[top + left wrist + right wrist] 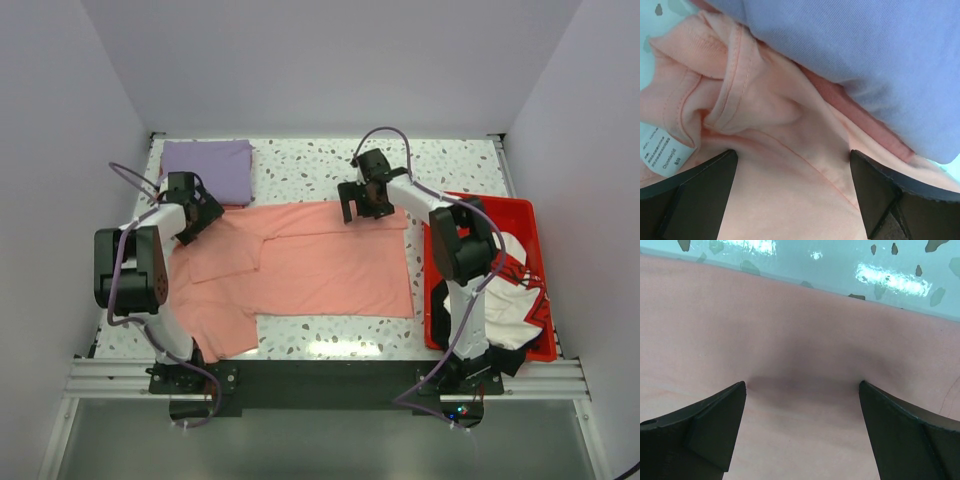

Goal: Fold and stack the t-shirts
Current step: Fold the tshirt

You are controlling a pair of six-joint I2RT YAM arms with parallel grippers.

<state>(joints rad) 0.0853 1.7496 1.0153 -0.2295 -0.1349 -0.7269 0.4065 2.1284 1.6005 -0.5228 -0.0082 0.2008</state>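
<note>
A salmon-pink t-shirt [320, 260] lies spread across the table, its collar end to the left and one sleeve folded in. A folded lavender t-shirt [208, 165] sits at the back left, just touching it. My left gripper [203, 220] stands open over the collar area, its jaws pressing into salmon cloth [770, 110] beside the lavender fabric [865, 50] and a white label [660, 150]. My right gripper [365, 213] stands open on the shirt's far edge. In the right wrist view its jaws straddle flat salmon cloth [790, 330] close to the bare table [815, 265].
A red plastic tray [520, 208] stands at the right, holding a crumpled white shirt [505, 300] and some dark cloth near its front. The speckled table [310, 165] shows beyond and in front of the salmon shirt. White walls close in the back and sides.
</note>
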